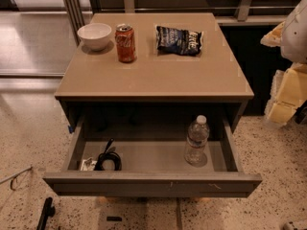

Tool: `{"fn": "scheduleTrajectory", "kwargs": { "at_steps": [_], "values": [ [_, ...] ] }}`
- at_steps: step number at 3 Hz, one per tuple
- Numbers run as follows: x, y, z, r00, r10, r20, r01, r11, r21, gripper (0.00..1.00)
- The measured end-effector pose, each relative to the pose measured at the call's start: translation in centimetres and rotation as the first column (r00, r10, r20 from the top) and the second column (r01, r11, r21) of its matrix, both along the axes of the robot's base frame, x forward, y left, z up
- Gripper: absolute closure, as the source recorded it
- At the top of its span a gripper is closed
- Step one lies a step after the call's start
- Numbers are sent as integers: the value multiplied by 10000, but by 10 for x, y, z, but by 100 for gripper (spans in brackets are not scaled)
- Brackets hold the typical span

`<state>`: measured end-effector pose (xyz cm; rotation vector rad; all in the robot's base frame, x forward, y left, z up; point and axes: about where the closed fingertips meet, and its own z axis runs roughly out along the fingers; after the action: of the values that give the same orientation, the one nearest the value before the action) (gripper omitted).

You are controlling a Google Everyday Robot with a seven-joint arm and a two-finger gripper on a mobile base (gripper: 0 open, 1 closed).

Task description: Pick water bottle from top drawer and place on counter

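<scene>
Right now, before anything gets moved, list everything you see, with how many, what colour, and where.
counter: one, tan-beige, top of the dark cabinet
bowl: one, white, back left of counter
soda can: one, red, upright right of the bowl
snack bag: one, dark blue, lying back right of counter
top drawer: one, grey, pulled open below counter
water bottle: one, clear with white cap, upright at drawer's right
cable: one, black, coiled at drawer's left
gripper: one, pale yellow and white, right edge of view, apart from the water bottle
</scene>
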<state>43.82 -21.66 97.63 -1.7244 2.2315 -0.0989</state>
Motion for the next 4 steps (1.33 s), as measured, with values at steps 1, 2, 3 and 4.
{"fn": "scheduleTrajectory", "kwargs": {
  "at_steps": [1, 2, 3, 4],
  "values": [
    [0, 0, 0, 10000, 0, 0, 0, 10000, 0, 0],
    [0, 0, 0, 10000, -1, 3, 1, 10000, 1, 19],
    [1, 0, 0, 10000, -40, 84, 39, 10000, 32, 42],
    [10, -2, -12, 9988, -333, 348, 316, 9984, 473, 66]
  ]
}}
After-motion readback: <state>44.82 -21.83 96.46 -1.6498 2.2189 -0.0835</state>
